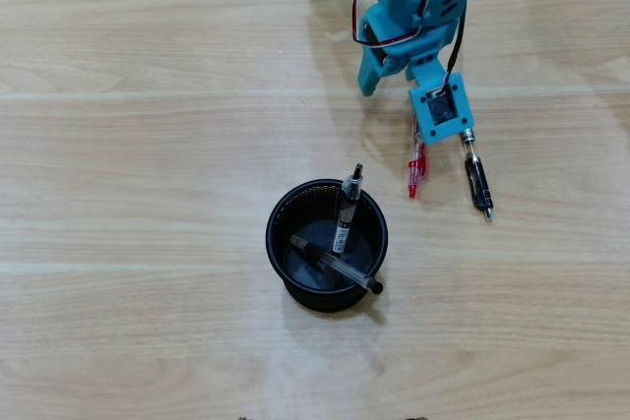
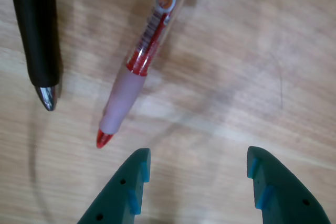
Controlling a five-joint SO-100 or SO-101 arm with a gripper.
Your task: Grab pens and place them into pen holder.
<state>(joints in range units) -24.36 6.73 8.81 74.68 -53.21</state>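
Fingers (image 2: 198, 163): partly open, released, gripping nothing.
Red pen (image 2: 140, 61): lying on worktop (image 2: 252, 61), just beyond the fingertips.

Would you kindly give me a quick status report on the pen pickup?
Gripper open, empty, above table. Red pen and black pen on table, ungrasped. Two pens already in holder. Nothing in the way.

- In the overhead view my arm (image 1: 418, 22) runs off the top edge, and the wrist housing covers one of the gripper's fingertips, so I can't see it there.
- That housing also hides the upper end of the red pen (image 1: 416, 169).
- In the wrist view the red pen (image 2: 137, 61) and the black pen (image 2: 35, 35) are cut off at the top edge.
- Both teal fingers (image 2: 123, 195) leave the bottom edge.
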